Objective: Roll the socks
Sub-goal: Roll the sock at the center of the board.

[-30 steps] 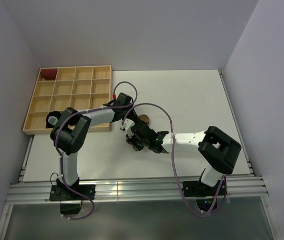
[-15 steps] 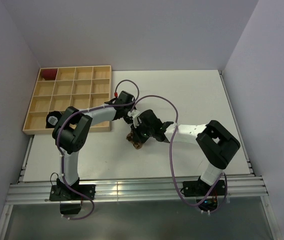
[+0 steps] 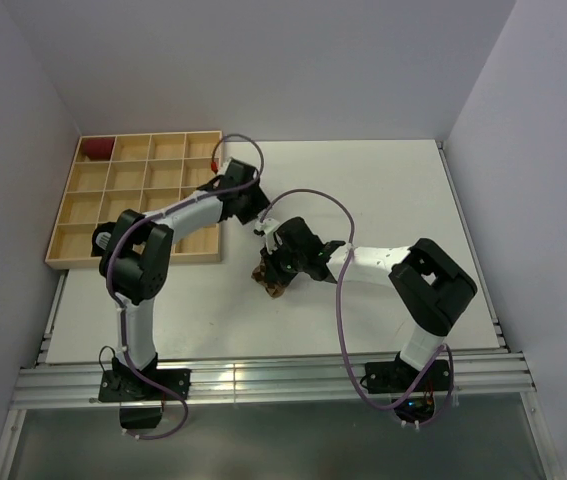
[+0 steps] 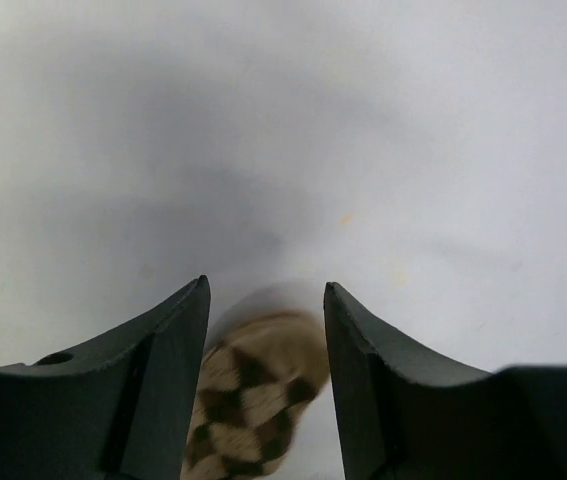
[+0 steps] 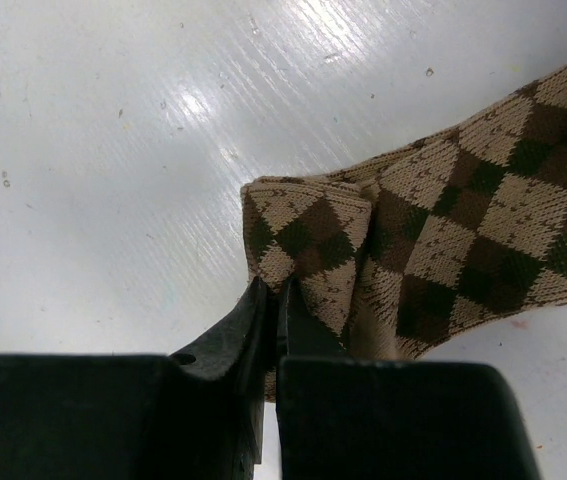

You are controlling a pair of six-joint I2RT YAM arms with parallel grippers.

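I judge this job to be partway through at best. The tan sock (image 5: 443,220) lies on the white table (image 3: 393,200) near the middle, just under my right gripper (image 5: 275,310), and only one end of it is turned over on itself. That end shows as a small doubled fold at the fingertips. The rest of the argyle fabric is spread flat and unrolled, so most of the rolling is left to do.

The right fingers are pressed together with a pinch of that folded edge between them. The left gripper (image 4: 266,290) has its fingers apart. A blurred bit of the tan sock (image 4: 258,385) shows in the gap, but I see nothing squeezed there.

From the right wrist, the sock's long axis runs on a diagonal. The folded end is low beside the fingers, and the body stretches up and to the right until it leaves the picture. From overhead the tan sock (image 3: 271,280) is only a small brown bunch beside the right gripper (image 3: 281,268), so I cannot read its direction there.

I cannot place the black sock with any certainty (a dark shape (image 3: 103,240) in the second compartment from the left in the near row of the wooden tray (image 3: 168,175) is mostly hidden by the left arm). The dark red bundle (image 3: 96,148) sits in the far-left compartment
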